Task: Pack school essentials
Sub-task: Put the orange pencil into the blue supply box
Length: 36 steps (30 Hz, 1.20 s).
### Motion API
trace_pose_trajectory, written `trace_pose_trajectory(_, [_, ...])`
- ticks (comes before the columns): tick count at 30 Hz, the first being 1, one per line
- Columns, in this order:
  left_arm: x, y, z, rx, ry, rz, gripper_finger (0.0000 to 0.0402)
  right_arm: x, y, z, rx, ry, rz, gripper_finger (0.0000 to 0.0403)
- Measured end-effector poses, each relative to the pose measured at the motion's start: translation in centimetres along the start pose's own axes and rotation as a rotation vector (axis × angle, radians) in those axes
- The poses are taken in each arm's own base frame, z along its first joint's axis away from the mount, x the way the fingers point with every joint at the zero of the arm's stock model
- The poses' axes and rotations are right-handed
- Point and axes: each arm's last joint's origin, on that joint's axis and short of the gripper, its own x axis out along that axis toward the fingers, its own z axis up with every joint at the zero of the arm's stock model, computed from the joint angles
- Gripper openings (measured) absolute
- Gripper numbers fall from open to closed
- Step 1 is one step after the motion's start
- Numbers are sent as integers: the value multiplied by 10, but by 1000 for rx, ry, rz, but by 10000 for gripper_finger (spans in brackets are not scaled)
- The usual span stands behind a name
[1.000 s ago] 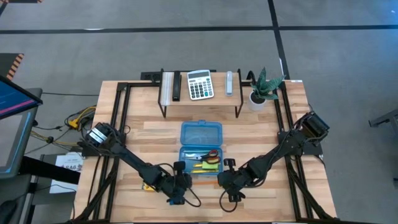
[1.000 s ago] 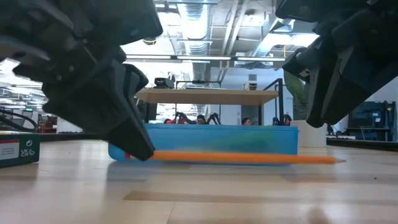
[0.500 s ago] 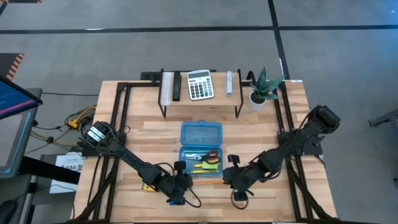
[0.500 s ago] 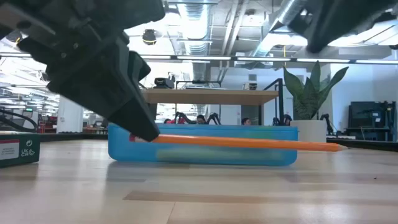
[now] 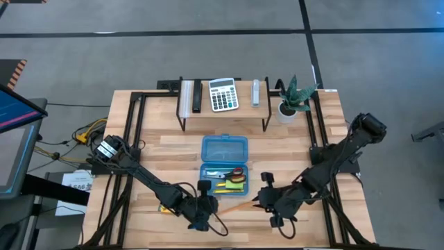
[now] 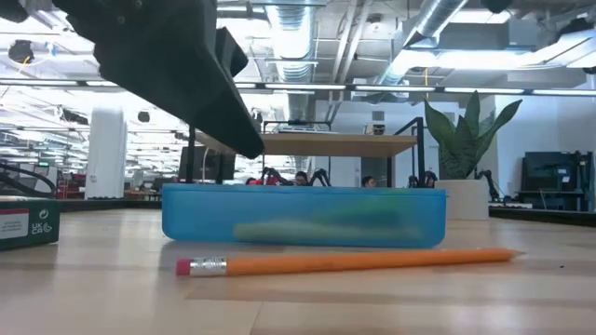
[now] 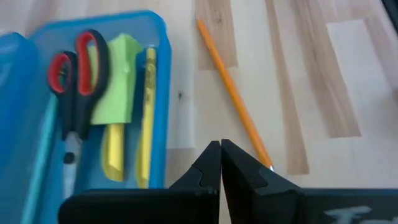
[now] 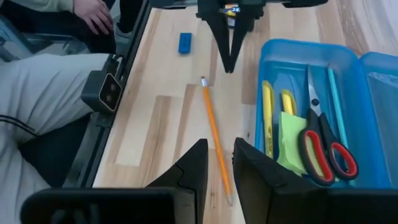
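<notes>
Left gripper hangs above the light wooden desk with its fingers pressed together on nothing, just over the eraser end of the long orange pencil. That pencil lies loose on the desk in front of the open blue translucent plastic case, pointing diagonally away from it.

Right gripper sits off to the pencil's tip side, fingers slightly parted, empty too.

Inside the case: red-handled scissors, green sticky notes and two yellow tools. A tiny blue eraser is out on the desk beyond the pencil.

Risk as I see it: the pencil is thin and flat on wood, so a pinch coming down off-centre could roll it or skid it away, or knock it into the case wall.
</notes>
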Motion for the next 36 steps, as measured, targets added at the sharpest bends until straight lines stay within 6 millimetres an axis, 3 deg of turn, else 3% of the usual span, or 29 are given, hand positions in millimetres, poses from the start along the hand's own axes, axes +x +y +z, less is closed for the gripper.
trace_pose_trajectory(9, [-1, -10, -7, -124, 53, -107, 15, 13, -3, -17, 0, 7, 4, 98])
trace_pose_trajectory(16, [0, -23, -13, -144, 39, -118, 104, 26, -7, -41, 15, -10, 67, 98])
trace_pose_trajectory(23, [19, -28, -25, -103, 47, -75, 190, 33, -7, -65, 4, 5, 118, 105])
trace_pose_trajectory(29, [37, -35, -29, -124, 28, -98, 223, 61, 3, -84, -21, 30, 155, 158])
trace_pose_trajectory(36, [38, -34, -32, -136, 52, -87, 219, 97, 3, -99, -44, 129, 89, 225])
